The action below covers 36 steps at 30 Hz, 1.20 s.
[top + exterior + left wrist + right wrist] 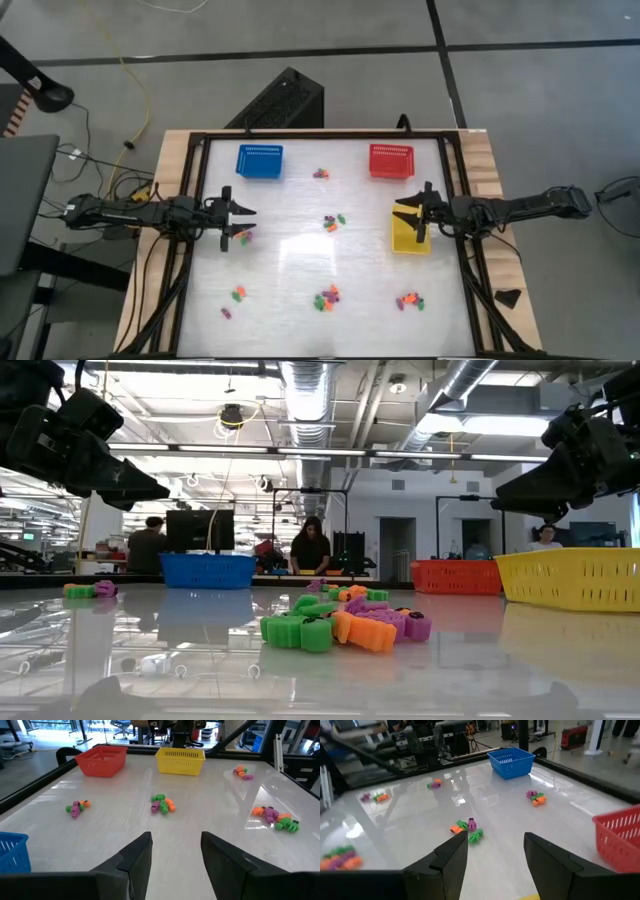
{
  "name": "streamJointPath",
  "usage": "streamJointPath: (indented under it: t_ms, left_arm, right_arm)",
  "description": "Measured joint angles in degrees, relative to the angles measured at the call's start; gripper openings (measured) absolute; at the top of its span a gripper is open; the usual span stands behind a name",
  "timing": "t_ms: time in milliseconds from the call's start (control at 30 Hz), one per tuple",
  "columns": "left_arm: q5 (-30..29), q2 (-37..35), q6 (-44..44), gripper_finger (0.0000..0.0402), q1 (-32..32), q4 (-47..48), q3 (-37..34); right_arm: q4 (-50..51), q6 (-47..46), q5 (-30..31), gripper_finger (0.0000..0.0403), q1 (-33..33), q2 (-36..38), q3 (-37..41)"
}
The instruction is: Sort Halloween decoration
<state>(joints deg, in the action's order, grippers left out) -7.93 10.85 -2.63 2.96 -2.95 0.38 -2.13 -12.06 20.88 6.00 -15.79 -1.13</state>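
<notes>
The Halloween decoration lies in small clusters of orange, purple and green trinkets on the white table: one at the centre (333, 222), one at the far side (321, 174), several near the front (328, 297) (409, 300) (238, 293). One cluster (243, 236) lies just below my left gripper. My left gripper (240, 222) hovers open and empty at the table's left side, well above the table in the low view (150, 492). My right gripper (410, 220) hovers open and empty over the yellow basket (410, 238). Both wrist views show a clear gap between the fingers (175, 855) (495, 855).
A blue basket (260, 161) stands at the far left and a red basket (390, 160) at the far right. The yellow basket stands at the right side. A dark frame (195, 200) runs round the table's edges. Bare table lies between the clusters.
</notes>
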Motion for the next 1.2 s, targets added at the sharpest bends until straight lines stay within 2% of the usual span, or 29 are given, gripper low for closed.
streamJointPath:
  t_ms: [133,233,300,400,500,700,800,967,1100,1200]
  left_arm:
    - [-0.28,0.0,2.1,0.016,0.0,-2.64,0.0]
    - [0.44,0.0,-5.78,0.016,0.02,-4.1,0.0]
    - [-0.2,0.0,-9.83,0.016,0.02,-5.29,0.0]
    - [-6.67,0.0,-10.17,0.016,0.0,-10.35,0.0]
    - [-10.3,0.01,-13.06,0.016,-0.02,-16.49,0.0]
    - [-0.65,0.47,-10.28,0.016,0.02,-20.99,0.0]
    - [1.87,1.69,-6.77,0.016,0.02,-23.43,0.16]
    - [1.94,7.26,-1.93,0.016,0.02,-22.95,3.12]
    - [0.1,12.89,3.68,0.016,-0.02,-19.66,7.38]
    - [-0.42,15.74,7.72,0.016,-0.04,-15.16,10.2]
  right_arm:
    - [-0.76,9.67,0.65,0.0224,-0.22,0.01,0.02]
    - [-1.18,14.33,1.34,0.0224,-0.22,0.0,0.07]
    - [-1.32,14.96,1.4,0.0224,-0.15,0.0,0.08]
    - [-3.54,14.92,1.62,0.0224,-0.37,0.0,0.3]
    - [-12.64,9.04,3.01,0.0224,-1.45,0.0,0.29]
    - [-22.73,9.22,4.37,0.0224,-6.1,-1.11,0.13]
    - [-26.46,5.35,3.9,0.0224,-8.79,-3.04,-0.27]
    - [-27.02,4.13,-9.23,0.0224,-10.3,-10.9,-7.56]
    - [-24.48,4.58,-11.38,0.0224,-6.66,-21.66,-17.15]
    - [-17.7,2.46,-11.77,0.0224,-2.23,-29.75,-25.42]
